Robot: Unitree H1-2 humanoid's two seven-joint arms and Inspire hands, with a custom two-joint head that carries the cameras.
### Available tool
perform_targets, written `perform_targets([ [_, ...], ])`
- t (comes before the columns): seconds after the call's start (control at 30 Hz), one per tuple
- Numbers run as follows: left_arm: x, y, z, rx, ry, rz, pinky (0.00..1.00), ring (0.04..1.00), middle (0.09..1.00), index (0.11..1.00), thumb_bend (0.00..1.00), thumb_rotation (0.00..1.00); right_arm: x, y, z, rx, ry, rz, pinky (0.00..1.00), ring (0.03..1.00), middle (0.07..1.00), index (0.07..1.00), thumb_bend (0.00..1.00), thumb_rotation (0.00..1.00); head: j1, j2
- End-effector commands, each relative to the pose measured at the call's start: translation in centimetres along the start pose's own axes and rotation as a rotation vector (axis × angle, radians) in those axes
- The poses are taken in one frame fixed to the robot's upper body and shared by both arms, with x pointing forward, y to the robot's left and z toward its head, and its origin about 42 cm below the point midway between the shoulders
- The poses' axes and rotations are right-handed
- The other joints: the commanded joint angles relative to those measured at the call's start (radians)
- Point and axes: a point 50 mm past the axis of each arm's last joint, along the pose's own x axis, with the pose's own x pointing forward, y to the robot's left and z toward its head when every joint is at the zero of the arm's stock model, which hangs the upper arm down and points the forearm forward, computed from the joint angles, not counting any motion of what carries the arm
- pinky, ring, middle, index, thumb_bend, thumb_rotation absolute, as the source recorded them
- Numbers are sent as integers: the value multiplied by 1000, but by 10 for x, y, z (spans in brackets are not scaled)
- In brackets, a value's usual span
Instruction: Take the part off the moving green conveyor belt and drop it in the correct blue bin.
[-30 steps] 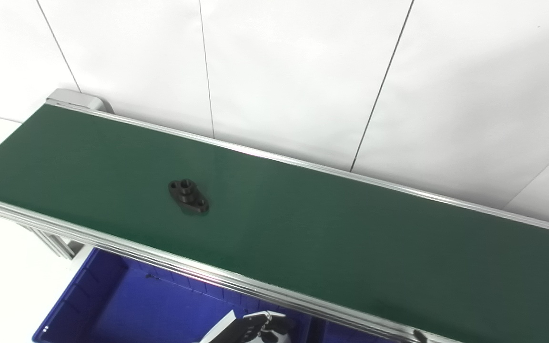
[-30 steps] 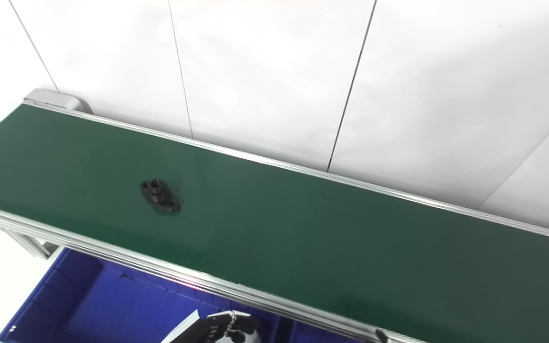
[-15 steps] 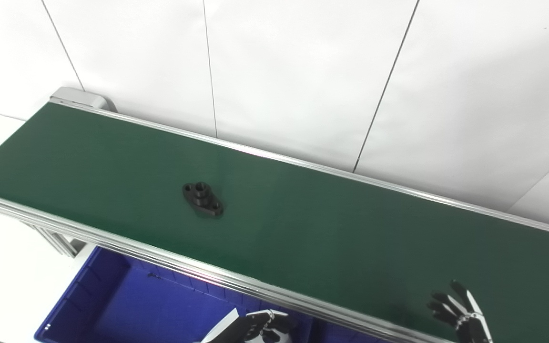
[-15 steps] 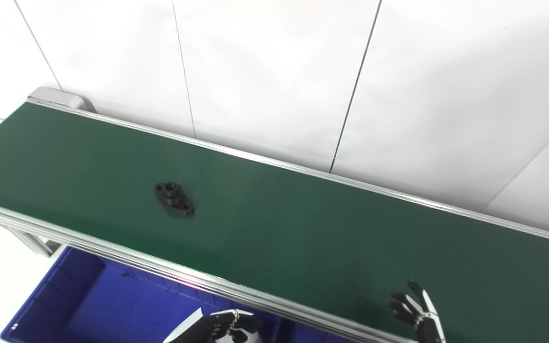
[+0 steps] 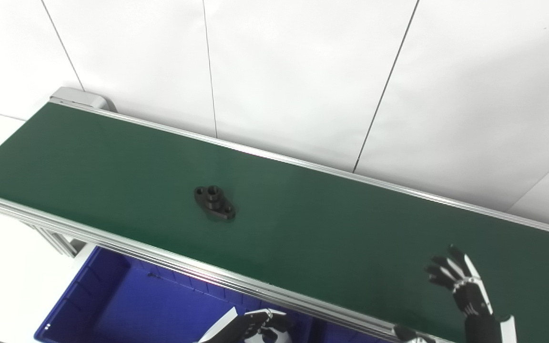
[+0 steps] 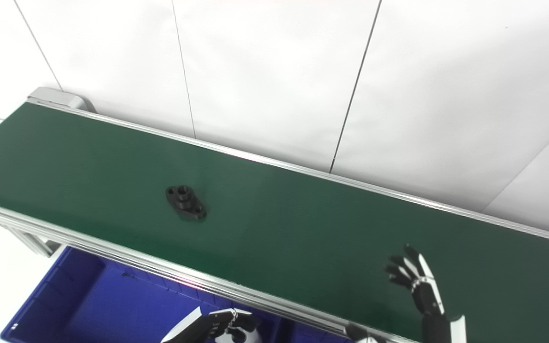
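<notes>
A black flanged part (image 5: 214, 202) with a raised hub and two bolt holes lies on the green conveyor belt (image 5: 327, 233), left of centre. My right hand (image 5: 460, 286) is raised over the belt's near right side, fingers spread, open and empty, far right of the part. My left hand (image 5: 260, 328) sits low at the bottom edge, below the belt's near rail and over the blue bin (image 5: 127, 309), fingers curled, nothing visible in it. The part also shows in the right eye view (image 6: 186, 203).
The aluminium rail (image 5: 169, 259) runs along the belt's near edge. A white panelled wall (image 5: 303, 71) stands behind the belt. A second blue bin compartment (image 5: 346, 336) shows at the bottom, right of a divider. The belt's end roller (image 5: 76, 97) is at far left.
The part has travelled rightwards along the belt. My right hand has risen from the bottom edge up over the belt, fingers spread. The left hand has stayed put.
</notes>
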Motion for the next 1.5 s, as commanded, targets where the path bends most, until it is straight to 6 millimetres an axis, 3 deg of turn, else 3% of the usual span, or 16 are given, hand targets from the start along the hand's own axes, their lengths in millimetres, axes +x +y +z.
perform_targets([
  [0.0, 3, 2, 8, 4, -57, 9, 725, 786, 801, 752, 858, 80, 10, -3, 8, 2, -85, 6, 696, 739, 804, 899, 709, 327, -2, 0],
  [0.4, 3, 4, 7, 11, -56, 9, 714, 779, 799, 751, 861, 84, 33, -7, 2, -52, -113, 14, 670, 727, 798, 885, 734, 384, -39, 6],
  [0.6, 0, 12, 7, 0, -56, 6, 739, 791, 802, 752, 860, 77, 47, -2, 3, -62, -138, 21, 641, 702, 782, 863, 767, 372, -163, 27],
  [0.63, -2, 14, 7, -5, -56, 7, 742, 794, 803, 751, 862, 71, 49, 0, 4, -61, -141, 24, 637, 699, 779, 861, 776, 369, -211, 34],
  [0.77, -4, 19, 6, 7, -49, 9, 753, 805, 812, 755, 861, 66, 61, 7, 11, -79, -130, 45, 631, 699, 777, 856, 801, 375, -260, 41],
  [1.1, -5, 24, 7, 19, -52, 13, 750, 793, 813, 763, 867, 64, 86, 20, 27, -134, -75, 65, 604, 683, 767, 849, 811, 332, -267, 49],
  [1.47, -3, 31, 8, 25, -57, 5, 773, 810, 816, 764, 864, 55, 137, 36, 40, -217, -51, 162, 592, 676, 764, 853, 810, 308, -283, 60],
])
